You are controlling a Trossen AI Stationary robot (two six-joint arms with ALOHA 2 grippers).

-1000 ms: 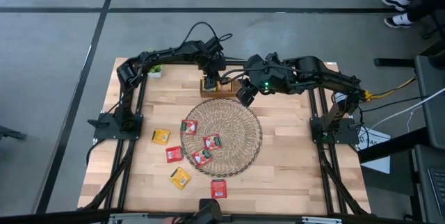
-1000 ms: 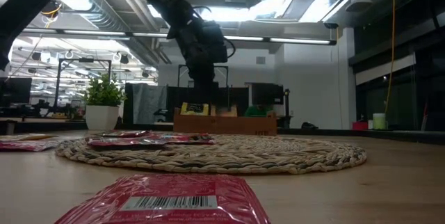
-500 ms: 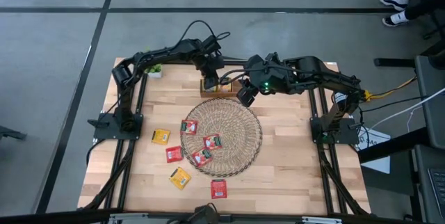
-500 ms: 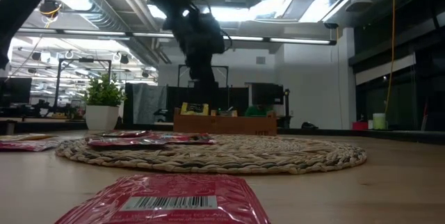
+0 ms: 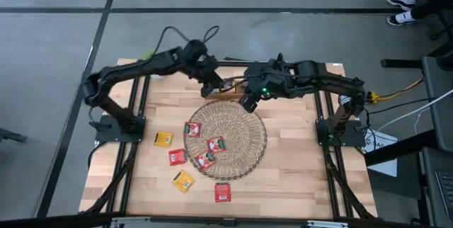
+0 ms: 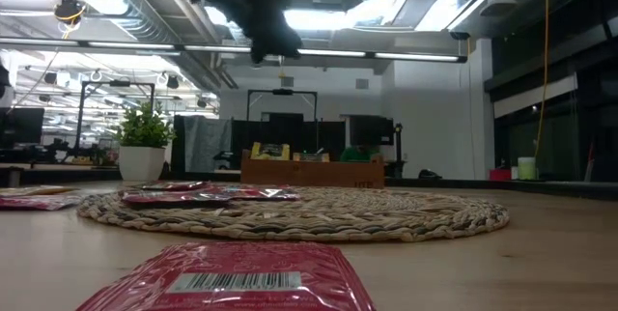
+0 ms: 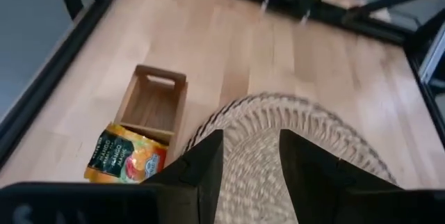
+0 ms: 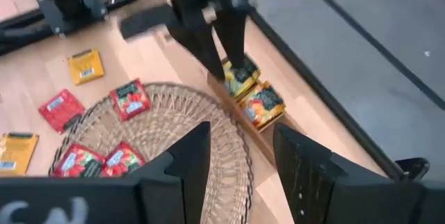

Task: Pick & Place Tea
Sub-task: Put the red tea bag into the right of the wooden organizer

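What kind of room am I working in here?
Probably an open-plan office or lab: exposed ceiling ducts and strip lights, rows of desks with monitors behind a potted plant, and a grey concrete floor around the table.

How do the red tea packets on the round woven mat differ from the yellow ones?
The red sachets mostly lie on the wicker mat, three on it; two more lie on bare wood. The yellow sachets both lie off the mat on the wooden table. Red ones outnumber yellow. Both kinds are small, flat and square.
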